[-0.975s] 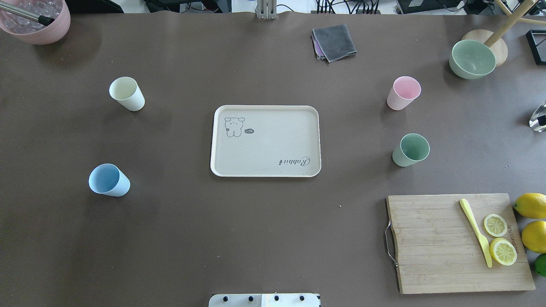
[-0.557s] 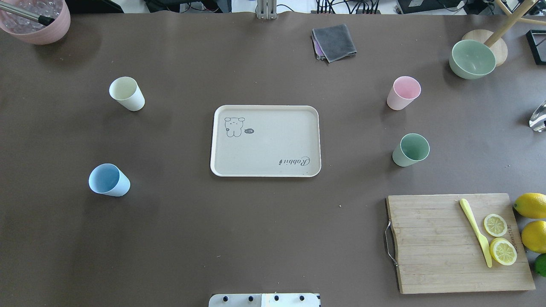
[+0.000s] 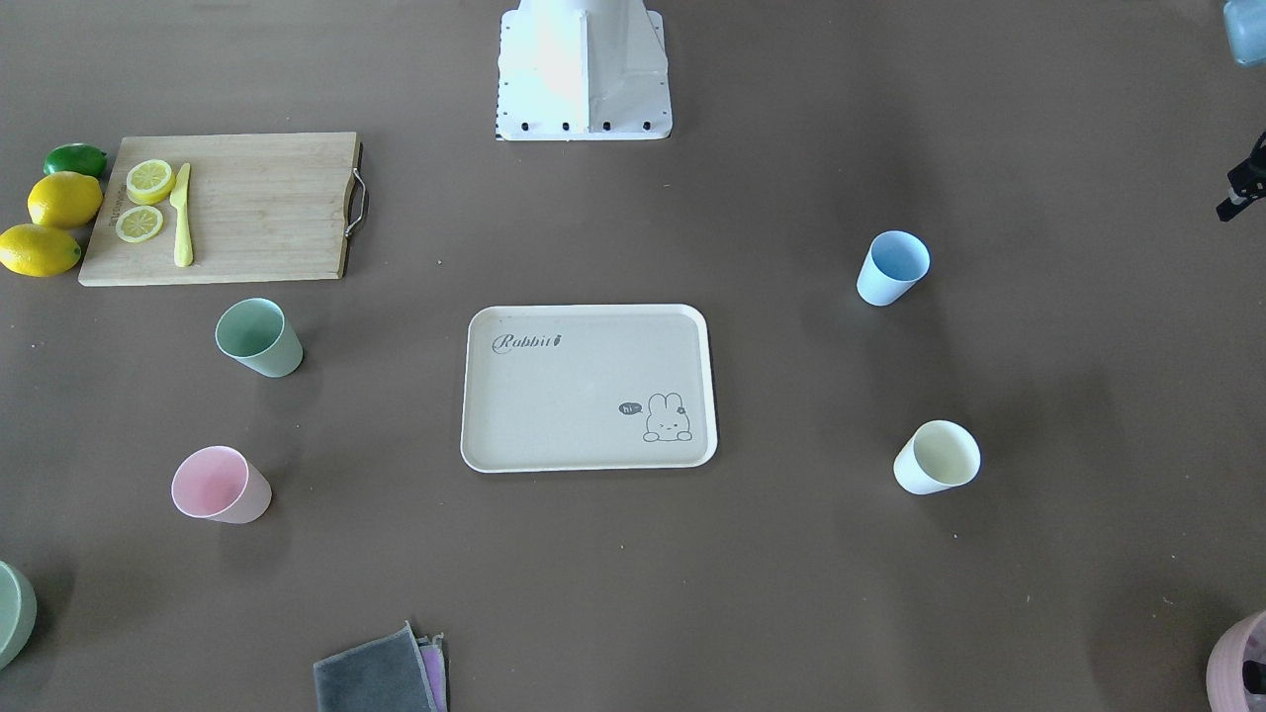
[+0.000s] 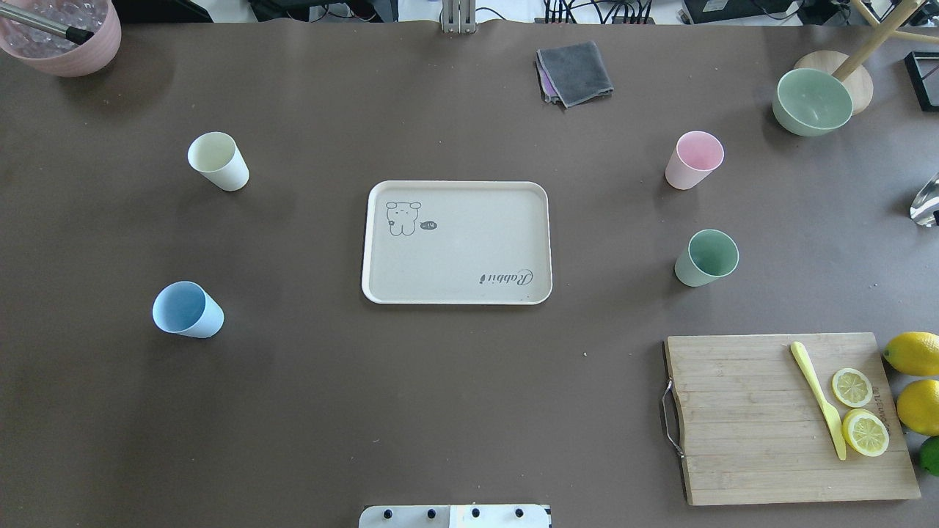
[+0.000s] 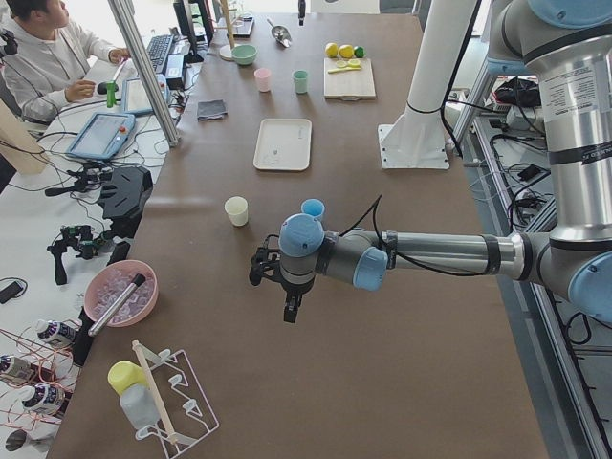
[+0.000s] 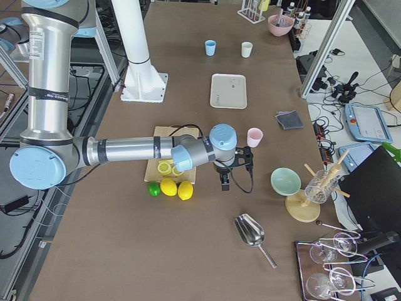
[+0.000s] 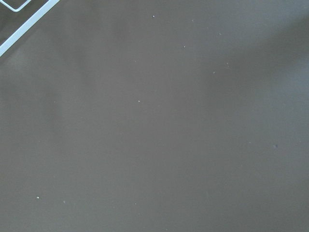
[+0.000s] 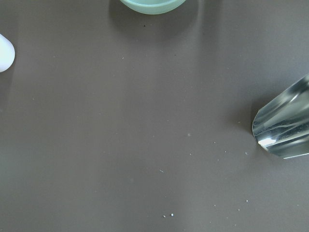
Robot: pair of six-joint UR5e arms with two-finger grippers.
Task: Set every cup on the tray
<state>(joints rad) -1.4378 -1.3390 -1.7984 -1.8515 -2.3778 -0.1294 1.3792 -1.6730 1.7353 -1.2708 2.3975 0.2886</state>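
Note:
The beige tray [image 4: 455,185] with the bunny drawing lies bare at the table's middle. All the cups stand upright on the table around it. The cream-yellow cup [image 4: 218,160] and light blue cup [image 4: 187,310] are on the left. The pink cup [image 4: 693,159] and mint green cup [image 4: 706,257] are on the right. My left gripper [image 5: 287,308] hovers over the table's left end, beyond the blue cup [image 5: 312,207]. My right gripper [image 6: 224,179] hovers at the right end, near the pink cup [image 6: 254,137]. I cannot tell whether either is open or shut.
A wooden cutting board [image 4: 741,425] with lemon slices and a yellow knife lies front right, with whole lemons [image 4: 913,353] beside it. A green bowl [image 4: 812,101], a folded grey cloth [image 4: 574,72] and a pink bowl [image 4: 62,37] sit at the back. A metal scoop [image 8: 285,125] lies far right.

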